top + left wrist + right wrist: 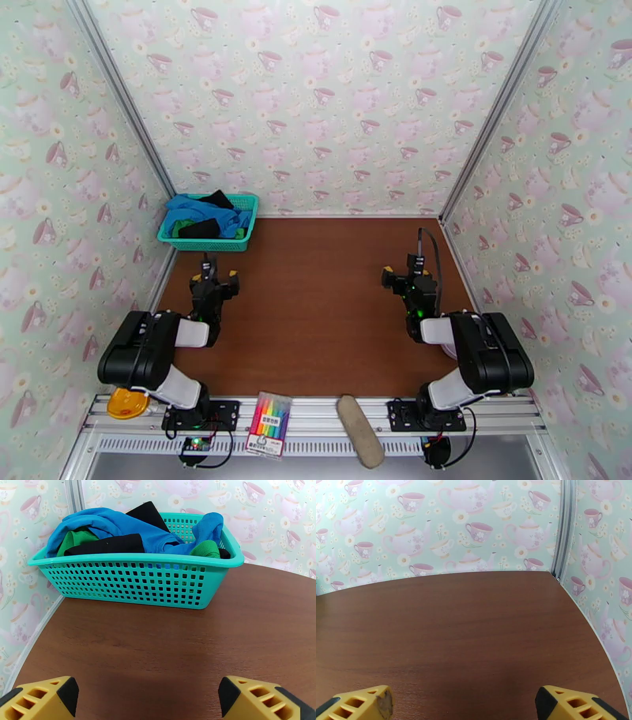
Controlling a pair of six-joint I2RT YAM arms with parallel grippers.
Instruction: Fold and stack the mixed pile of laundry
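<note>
Laundry pile (207,213), blue, green and black, sits heaped in the basket (207,243) at ten o'clock on the worktop (316,308), none folded yet. Left tool (215,278) and right tool (407,276) stand spread and empty, seemingly ready to reach.

Ahead of the left gripper (147,696) (yellow with black tips), a teal mesh basket (134,586) holds bright blue cloth (114,524), green cloth (74,539) and black cloth (106,545). The surface (158,645) is reddish-brown wood grain. Beyond the right gripper (463,701), pale green walls (434,519) carry pink teapots and teacups.
</note>
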